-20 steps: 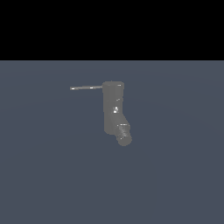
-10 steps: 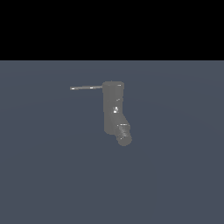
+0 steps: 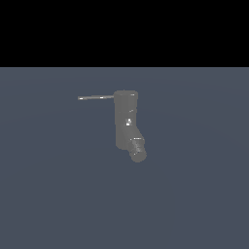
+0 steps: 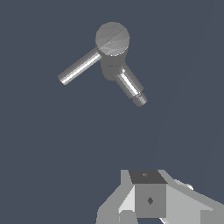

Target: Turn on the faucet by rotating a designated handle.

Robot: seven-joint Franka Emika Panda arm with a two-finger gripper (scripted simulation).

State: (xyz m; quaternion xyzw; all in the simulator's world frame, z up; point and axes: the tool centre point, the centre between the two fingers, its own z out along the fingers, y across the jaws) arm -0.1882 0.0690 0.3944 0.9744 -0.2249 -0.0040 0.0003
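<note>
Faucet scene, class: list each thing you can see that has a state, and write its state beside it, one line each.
faucet: upright on the floor, nothing touching it.
handle: level, sticking out from the body's top toward the exterior view's left, not held.
spout: angled down and outward at the body's lower end, no water seen.
claw: apart from the faucet, holding nothing; open or shut cannot be told.

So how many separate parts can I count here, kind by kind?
Faucet body: 1
Handle: 1
Spout: 1
Gripper: 1, seen only in the wrist view
Total: 4
</note>
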